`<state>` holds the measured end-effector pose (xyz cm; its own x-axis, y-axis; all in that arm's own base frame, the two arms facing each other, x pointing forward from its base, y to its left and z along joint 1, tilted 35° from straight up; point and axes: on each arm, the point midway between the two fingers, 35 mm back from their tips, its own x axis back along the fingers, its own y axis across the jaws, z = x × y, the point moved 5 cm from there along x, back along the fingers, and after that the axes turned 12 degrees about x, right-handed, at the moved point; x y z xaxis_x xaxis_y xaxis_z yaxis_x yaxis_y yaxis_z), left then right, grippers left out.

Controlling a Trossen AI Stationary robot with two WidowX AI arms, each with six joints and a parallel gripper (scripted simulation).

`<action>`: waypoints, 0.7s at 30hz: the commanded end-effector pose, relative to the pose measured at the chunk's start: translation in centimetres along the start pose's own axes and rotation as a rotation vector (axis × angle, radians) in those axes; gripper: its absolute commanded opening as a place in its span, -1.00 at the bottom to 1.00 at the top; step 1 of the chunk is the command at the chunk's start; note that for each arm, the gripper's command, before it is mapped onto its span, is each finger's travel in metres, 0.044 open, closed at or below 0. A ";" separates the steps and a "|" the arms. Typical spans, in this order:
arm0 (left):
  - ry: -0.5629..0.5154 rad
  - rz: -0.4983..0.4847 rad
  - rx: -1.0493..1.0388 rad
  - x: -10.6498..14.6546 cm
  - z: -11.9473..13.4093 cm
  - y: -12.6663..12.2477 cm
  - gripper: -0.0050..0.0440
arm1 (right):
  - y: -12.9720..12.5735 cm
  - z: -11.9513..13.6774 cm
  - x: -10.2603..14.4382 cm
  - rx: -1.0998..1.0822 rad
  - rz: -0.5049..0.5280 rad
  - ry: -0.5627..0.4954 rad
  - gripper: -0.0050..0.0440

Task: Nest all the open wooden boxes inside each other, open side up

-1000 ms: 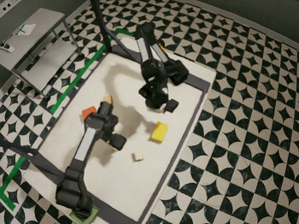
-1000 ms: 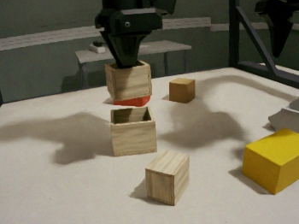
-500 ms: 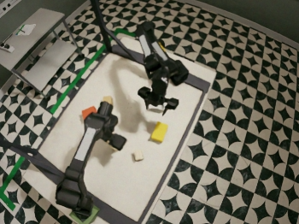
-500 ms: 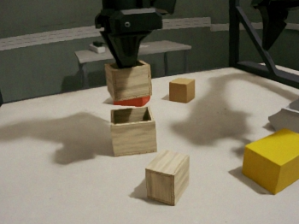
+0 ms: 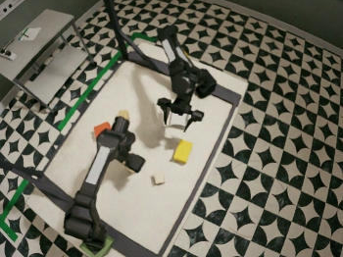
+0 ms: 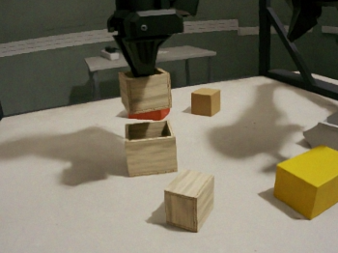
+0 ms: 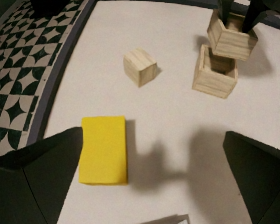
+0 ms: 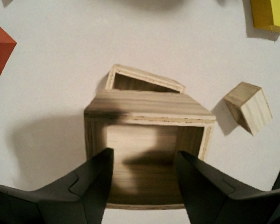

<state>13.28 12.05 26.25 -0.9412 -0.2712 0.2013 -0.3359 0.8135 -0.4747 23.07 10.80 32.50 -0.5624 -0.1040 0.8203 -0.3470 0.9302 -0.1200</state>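
My right gripper (image 6: 145,62) is spread inside a wooden box (image 6: 145,91), holding it open side up above the table; the box fills the right wrist view (image 8: 150,153). A second open wooden box (image 6: 150,148) stands upright on the table just in front of and below it, and also shows in the right wrist view (image 8: 146,81). A smaller wooden box (image 6: 189,200) lies nearer the camera with only closed faces showing. My left gripper (image 5: 178,116) is open and empty, high above the table's far side.
A yellow block (image 6: 311,181) lies at the right. An orange block (image 6: 149,114) sits behind the held box, and a tan cube (image 6: 206,101) lies further back.
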 end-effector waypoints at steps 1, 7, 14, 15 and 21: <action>-0.093 0.042 0.022 0.4 0.1 -0.3 0.84 | 0.0 -0.3 0.7 -0.004 -0.001 -0.023 0.24; -0.158 0.096 0.049 0.9 0.6 -0.7 0.84 | 0.0 -0.3 0.7 -0.004 -0.001 -0.023 0.24; -0.217 0.160 0.064 1.5 1.3 -1.2 0.84 | 0.0 -0.3 0.7 -0.004 -0.001 -0.023 0.24; -0.217 0.160 0.064 1.5 1.3 -1.2 0.84 | 0.0 -0.3 0.7 -0.004 -0.001 -0.023 0.24; -0.256 0.218 0.071 2.0 2.0 -1.6 0.84 | 0.0 -0.3 0.7 -0.004 -0.001 -0.023 0.24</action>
<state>12.22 9.79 26.04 -0.9670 -0.2453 -0.0693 -0.1716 0.8276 -0.5344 23.07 10.80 32.50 -0.5624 -0.1040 0.8203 -0.3470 0.9302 -0.1200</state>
